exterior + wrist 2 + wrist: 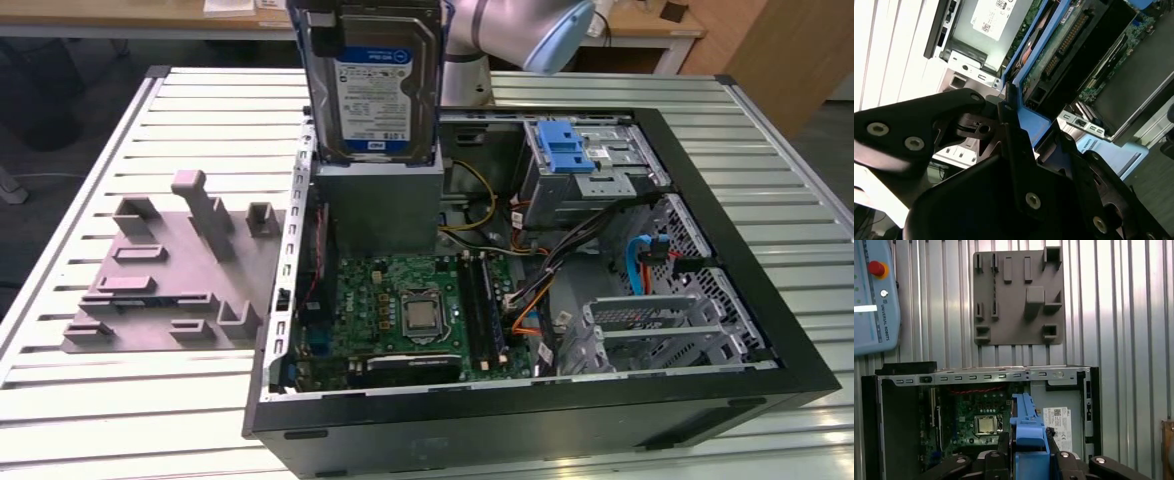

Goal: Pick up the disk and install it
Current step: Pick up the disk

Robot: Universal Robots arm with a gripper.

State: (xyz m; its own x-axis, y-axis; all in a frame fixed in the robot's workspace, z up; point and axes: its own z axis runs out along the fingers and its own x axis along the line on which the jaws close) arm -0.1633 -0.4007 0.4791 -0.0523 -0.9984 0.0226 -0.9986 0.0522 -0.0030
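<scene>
Silver disk [371,40], white-and-blue label [384,105], blue rails; gripper [1029,452] jaws clamp it upright above open computer case [534,420].

A: Where was everything?
B: PC case [534,425] lay on table [80,400], fixture plate [147,290] beside it, exterior view's left. Disk [374,80] upright in the hand [1030,456], gripped, above case's rear.
A: Inside?
B: Mobo [400,310] towards exterior view's left, drive cage [587,165] rear right.
</scene>
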